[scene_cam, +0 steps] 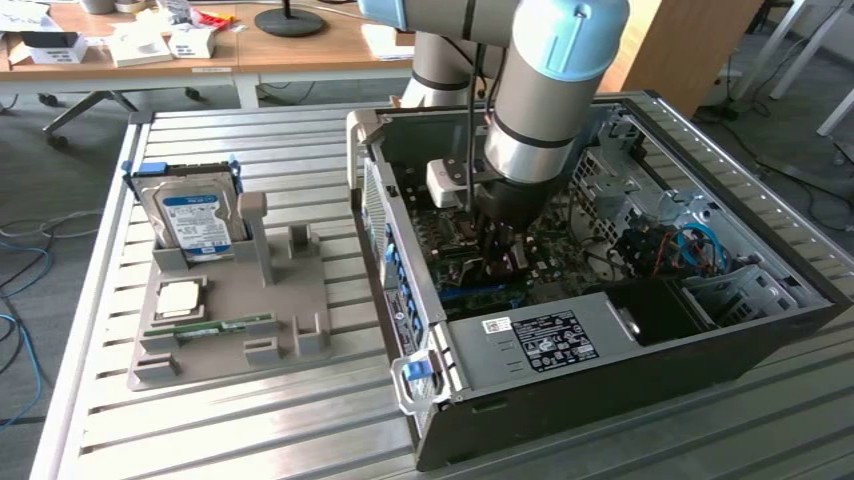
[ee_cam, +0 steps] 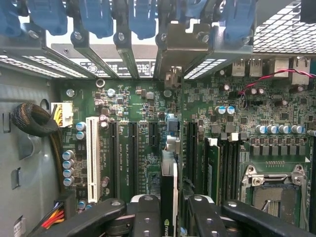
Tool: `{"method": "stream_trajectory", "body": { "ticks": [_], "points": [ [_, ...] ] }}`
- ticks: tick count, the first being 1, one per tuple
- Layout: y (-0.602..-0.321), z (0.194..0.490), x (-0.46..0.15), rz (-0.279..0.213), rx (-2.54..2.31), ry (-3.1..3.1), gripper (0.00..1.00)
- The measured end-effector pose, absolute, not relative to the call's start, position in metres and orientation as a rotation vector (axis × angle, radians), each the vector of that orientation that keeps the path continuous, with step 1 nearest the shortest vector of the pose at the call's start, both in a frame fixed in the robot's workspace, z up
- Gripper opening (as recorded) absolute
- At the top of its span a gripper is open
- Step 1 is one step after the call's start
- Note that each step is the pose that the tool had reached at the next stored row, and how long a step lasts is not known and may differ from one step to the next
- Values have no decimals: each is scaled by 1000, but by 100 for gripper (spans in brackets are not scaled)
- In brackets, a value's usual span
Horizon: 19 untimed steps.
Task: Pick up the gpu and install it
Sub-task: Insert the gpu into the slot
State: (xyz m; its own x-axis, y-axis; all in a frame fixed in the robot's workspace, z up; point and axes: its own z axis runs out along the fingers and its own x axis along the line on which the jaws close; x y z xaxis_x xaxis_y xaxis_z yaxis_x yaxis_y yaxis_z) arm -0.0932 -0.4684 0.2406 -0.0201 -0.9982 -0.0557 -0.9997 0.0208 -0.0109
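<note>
The gpu (ee_cam: 168, 182) shows edge-on as a thin dark card between my two black fingers (ee_cam: 147, 217). My gripper (ee_cam: 169, 219) is shut on it. The card stands upright over the green motherboard (ee_cam: 143, 103), in line with the black expansion slots (ee_cam: 132, 158). Its far end reaches toward a metal bracket (ee_cam: 178, 47) at the case's rear wall. I cannot tell whether its edge sits in a slot. In the exterior view the gripper (scene_cam: 501, 245) is deep inside the open computer case (scene_cam: 601, 390), pointing straight down at the board.
A white slot (ee_cam: 92, 158) and a cable bundle (ee_cam: 32, 121) lie on one side of the card. A memory stick (ee_cam: 213, 168) and CPU socket (ee_cam: 274, 190) lie on the other. Outside the case, a grey fixture (scene_cam: 267, 310) holds a hard drive (scene_cam: 194, 220).
</note>
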Motion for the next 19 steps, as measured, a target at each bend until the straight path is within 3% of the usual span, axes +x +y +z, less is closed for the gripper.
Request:
{"method": "stream_trajectory", "body": {
  "ticks": [19],
  "points": [
    [-468, 240, -94, 48, -2165, 2210, 26]
  ]
}}
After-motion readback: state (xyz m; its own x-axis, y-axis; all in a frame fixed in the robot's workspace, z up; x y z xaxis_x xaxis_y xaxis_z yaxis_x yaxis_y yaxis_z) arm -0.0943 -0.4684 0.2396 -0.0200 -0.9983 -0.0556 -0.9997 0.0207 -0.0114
